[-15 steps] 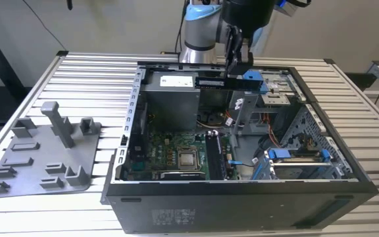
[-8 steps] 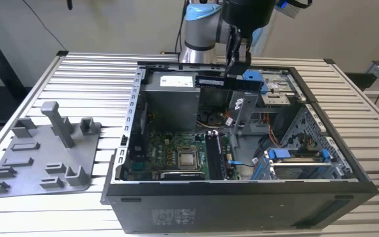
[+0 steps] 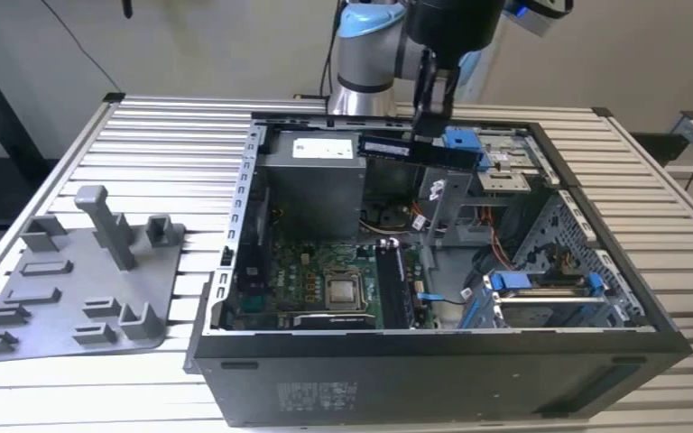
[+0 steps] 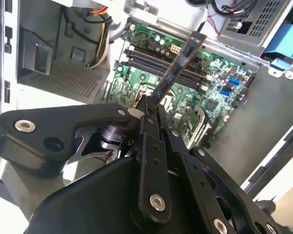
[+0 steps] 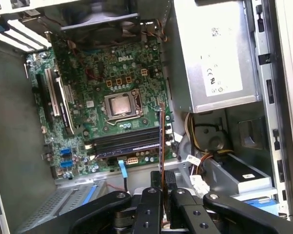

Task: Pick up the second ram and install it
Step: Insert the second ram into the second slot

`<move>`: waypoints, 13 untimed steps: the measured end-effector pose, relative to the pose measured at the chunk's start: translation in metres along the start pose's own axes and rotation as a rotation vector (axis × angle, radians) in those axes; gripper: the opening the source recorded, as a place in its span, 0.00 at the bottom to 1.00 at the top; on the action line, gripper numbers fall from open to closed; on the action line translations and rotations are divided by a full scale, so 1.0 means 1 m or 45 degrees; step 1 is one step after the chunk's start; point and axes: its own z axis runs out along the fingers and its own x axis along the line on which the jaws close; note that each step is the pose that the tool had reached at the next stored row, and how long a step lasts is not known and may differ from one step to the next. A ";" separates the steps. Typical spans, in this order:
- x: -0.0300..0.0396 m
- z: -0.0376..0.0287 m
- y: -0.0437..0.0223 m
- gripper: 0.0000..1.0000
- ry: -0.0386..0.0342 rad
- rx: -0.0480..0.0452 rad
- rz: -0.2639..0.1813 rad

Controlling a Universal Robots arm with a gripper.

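The second ram (image 3: 419, 152) is a long dark stick held level in the air over the back of the open computer case (image 3: 443, 356), high above the motherboard (image 3: 322, 271). My gripper (image 3: 429, 135) is shut on it from above. In the second wrist view the ram (image 4: 178, 66) sticks out past my gripper (image 4: 152, 105) over the green board. In the first wrist view the ram (image 5: 161, 141) shows edge-on, rising from my gripper (image 5: 162, 178). Long black memory slots (image 5: 126, 141) lie below it, beside the processor (image 5: 119, 105). One slot (image 3: 392, 289) holds a stick.
A grey plastic fixture (image 3: 82, 280) with an upright post (image 3: 106, 225) lies on the slatted table at the exterior view's left. Inside the case are a silver power supply (image 5: 219, 53), loose cables (image 5: 200, 141) and a drive cage with blue clips (image 3: 540, 284).
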 end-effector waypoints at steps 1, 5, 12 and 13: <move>0.0000 0.0000 0.0000 0.14 0.0001 0.000 0.016; 0.0000 0.0000 0.0000 0.14 0.0003 0.002 0.080; 0.0000 0.0000 0.0000 0.14 0.0007 0.004 0.176; 0.0000 0.0000 0.0000 0.14 0.0008 0.004 0.189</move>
